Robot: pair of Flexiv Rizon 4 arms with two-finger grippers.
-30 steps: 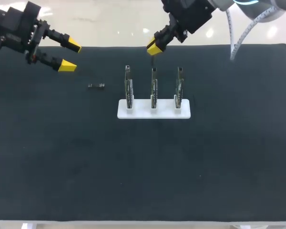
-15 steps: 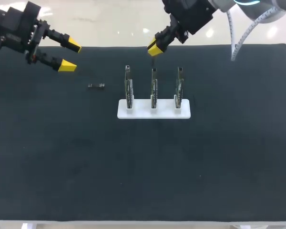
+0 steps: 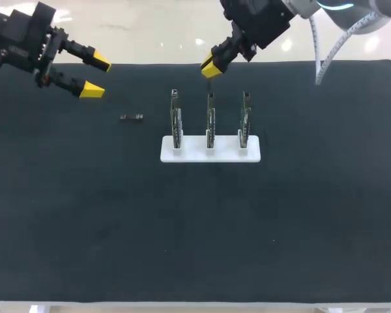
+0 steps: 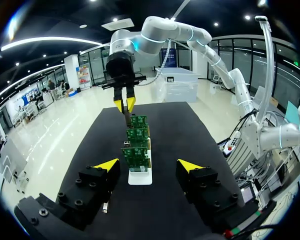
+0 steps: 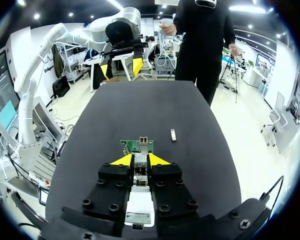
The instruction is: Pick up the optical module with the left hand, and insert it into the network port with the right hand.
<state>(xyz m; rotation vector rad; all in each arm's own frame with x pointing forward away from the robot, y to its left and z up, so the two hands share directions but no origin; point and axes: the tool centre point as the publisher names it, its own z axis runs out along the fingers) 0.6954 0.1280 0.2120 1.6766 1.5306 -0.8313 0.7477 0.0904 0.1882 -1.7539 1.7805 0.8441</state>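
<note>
Pickup pending: optical module point(image 3: 131, 117) on surface point(image 3: 117, 228), left jaws wide, upper left. They must drop onto it. Right jaws: shut on a slim module.

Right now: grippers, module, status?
Left gripper open, empty. Right gripper shut on a slim module, by the middle board. Loose module on mat, left of boards. Nothing in the way.

Quick layout of our table

The stand point(image 3: 210, 149) sits mid-table point(image 3: 182, 228) with three boards point(image 3: 176, 124) in a row. An optical module point(image 3: 131, 117) lies left of it, with our left gripper point(image 3: 94, 76) farther back-left. Our right gripper point(image 3: 212, 65), a second module point(image 4: 127, 117) pinched in it, hangs behind the middle board point(image 3: 210, 120).
</note>
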